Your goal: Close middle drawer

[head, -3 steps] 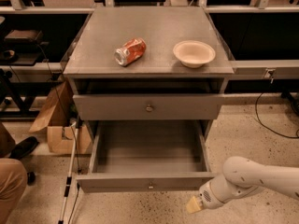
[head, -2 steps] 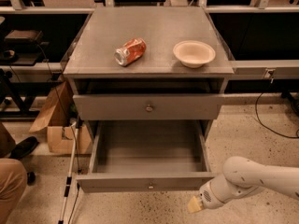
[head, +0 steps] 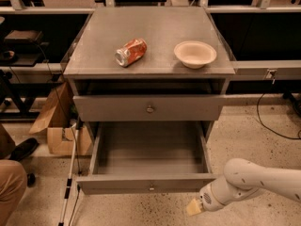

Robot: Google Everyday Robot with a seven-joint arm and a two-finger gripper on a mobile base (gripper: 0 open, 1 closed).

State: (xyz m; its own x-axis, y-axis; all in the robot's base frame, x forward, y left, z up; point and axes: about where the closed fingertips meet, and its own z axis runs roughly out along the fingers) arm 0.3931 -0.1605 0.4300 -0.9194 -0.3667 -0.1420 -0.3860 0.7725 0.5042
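The hand (head: 194,206) (pressed together) hangs low, just right of the middle drawer (head: 117,183) and nearer than its front panel. The drawer stands pulled out, so a push must run straight back into the cabinet (head: 141,41).

The grey metal middle drawer (head: 149,157) stands pulled far out toward the near side, level and square. It is a deep rectangular tray with its bare grey bottom showing. Its front panel is flat and wide, with one small round knob (head: 151,188) at the centre. The gripper (head: 194,206) sits low, just beside the panel's right end.
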